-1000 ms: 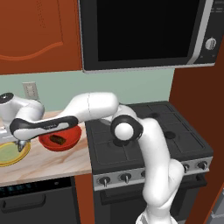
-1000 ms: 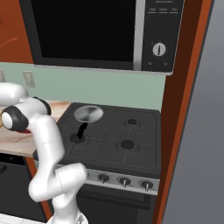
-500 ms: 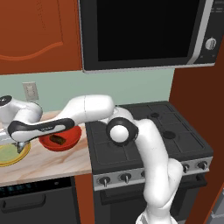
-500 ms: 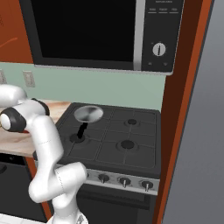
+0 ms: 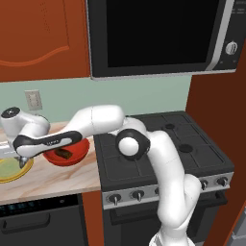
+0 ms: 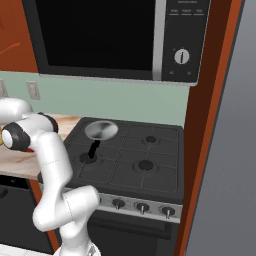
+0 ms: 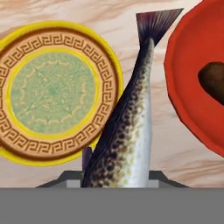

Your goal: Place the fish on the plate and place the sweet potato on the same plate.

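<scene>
My jaws are clamped on the fish (image 7: 127, 127), tail pointing away, raised over the tabletop (image 7: 157, 127) | plate (image 7: 52, 89) lies bare just left of the fish in my hand view | sweet potato (image 7: 214, 78) sits in the red bowl (image 7: 188, 83) to the right | stove (image 5: 163, 144) beyond, microwave (image 5: 158, 36) above.

Fish (image 7: 127, 118) between plate (image 7: 52, 89) and bowl (image 7: 188, 87), overlapping the plate's rim; sweet potato (image 7: 213, 78) in the bowl.
</scene>
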Available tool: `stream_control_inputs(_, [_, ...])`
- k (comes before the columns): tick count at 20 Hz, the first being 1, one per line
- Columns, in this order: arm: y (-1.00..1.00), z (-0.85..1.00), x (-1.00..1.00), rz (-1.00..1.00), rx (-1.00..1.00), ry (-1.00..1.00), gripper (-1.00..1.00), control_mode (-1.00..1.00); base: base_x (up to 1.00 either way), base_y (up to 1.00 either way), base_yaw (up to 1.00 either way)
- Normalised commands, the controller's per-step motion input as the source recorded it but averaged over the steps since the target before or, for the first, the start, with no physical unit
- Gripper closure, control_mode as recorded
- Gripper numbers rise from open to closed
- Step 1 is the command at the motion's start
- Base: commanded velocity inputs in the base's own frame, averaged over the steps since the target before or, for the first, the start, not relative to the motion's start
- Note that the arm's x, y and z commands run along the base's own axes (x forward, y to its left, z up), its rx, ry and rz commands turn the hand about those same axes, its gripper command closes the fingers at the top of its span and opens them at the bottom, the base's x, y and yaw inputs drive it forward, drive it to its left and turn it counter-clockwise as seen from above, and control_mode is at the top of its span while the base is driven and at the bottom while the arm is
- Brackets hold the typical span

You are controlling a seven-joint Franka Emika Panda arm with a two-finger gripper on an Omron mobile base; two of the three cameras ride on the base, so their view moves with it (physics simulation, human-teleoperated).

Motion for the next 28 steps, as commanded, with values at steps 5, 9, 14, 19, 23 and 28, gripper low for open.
stream_control_inputs(5, [0.07,-0.18,0.27,0.0,0.02,0.0,1.0,-1.0,0.0,0.0,0.0])
stream_control_inputs(9, [0.15,-0.15,0.29,0.0,0.0,0.0,1.0,-1.0,0.0,0.0,0.0])
stream_control_inputs(14, [0.23,-0.02,0.21,0.0,0.0,0.03,1.0,-1.0,0.0,0.0,0.0])
stream_control_inputs(19, [0.26,0.0,0.17,0.01,0.01,0.09,1.0,-1.0,0.0,0.0,0.0])
stream_control_inputs(23, [0.21,-0.05,0.11,0.02,0.0,0.1,1.0,-1.0,0.0,0.0,0.0])
stream_control_inputs(28, [0.16,-0.07,0.02,0.03,0.0,0.02,1.0,-1.0,0.0,0.0,0.0])
